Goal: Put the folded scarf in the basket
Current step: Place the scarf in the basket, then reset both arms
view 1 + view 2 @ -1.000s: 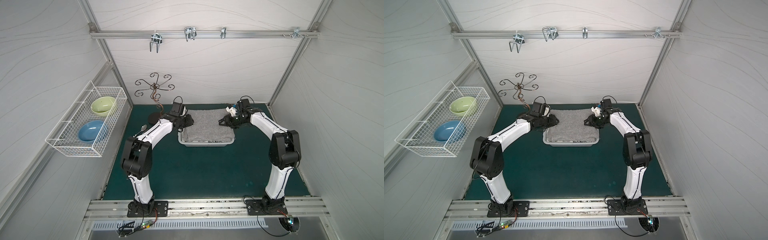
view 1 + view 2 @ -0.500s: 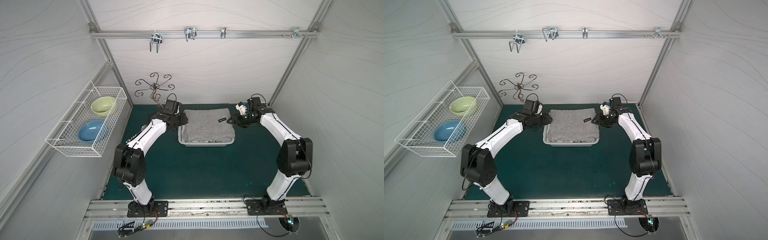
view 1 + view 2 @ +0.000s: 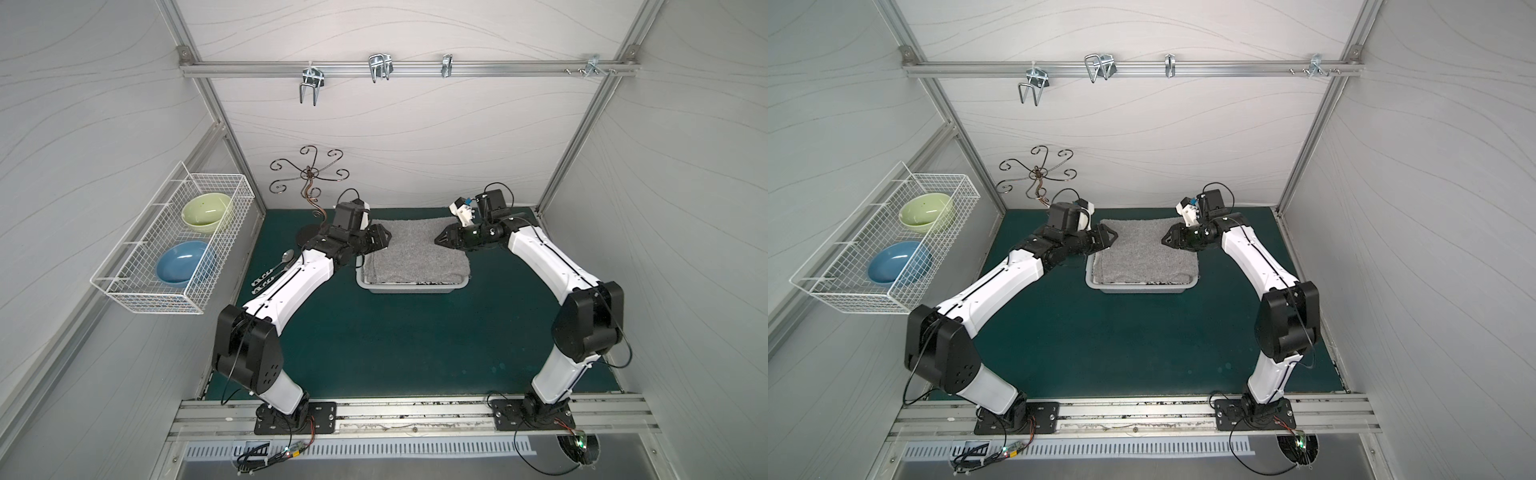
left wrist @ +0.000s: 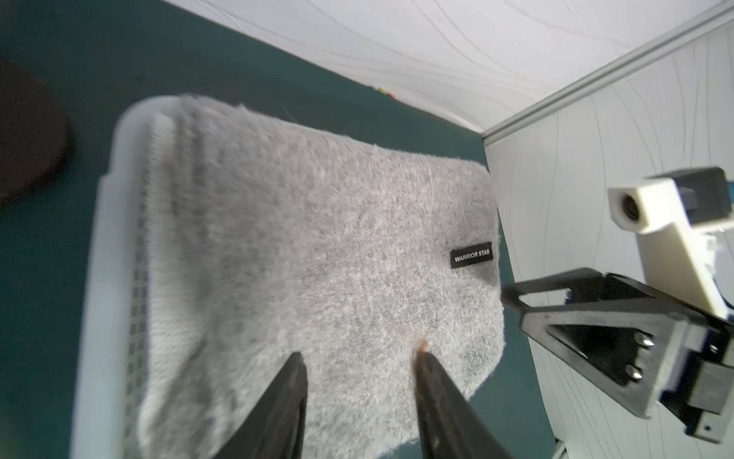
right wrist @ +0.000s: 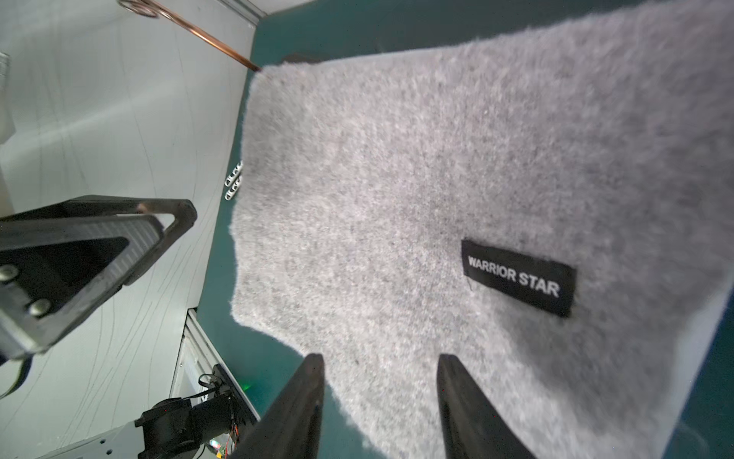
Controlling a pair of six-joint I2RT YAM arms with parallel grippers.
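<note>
The gray scarf (image 3: 415,249) lies folded in the white basket (image 3: 409,287), its far edge spilling past the rim. The left gripper (image 3: 384,240) and right gripper (image 3: 441,240) hover at opposite sides, jaws parted and empty, with bare green mat (image 3: 395,340) in front.

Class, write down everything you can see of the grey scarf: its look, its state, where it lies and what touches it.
The scarf is grey, fuzzy, woolly-looking cloth, folded into a flat rectangular stack whose layers show at the near edge. A black label reading WARRIOR STAR is sewn near one end. It lies in the white basket, hiding the rim on the right arm's side. The left gripper and right gripper stand open over opposite ends; neither grips it.
</note>
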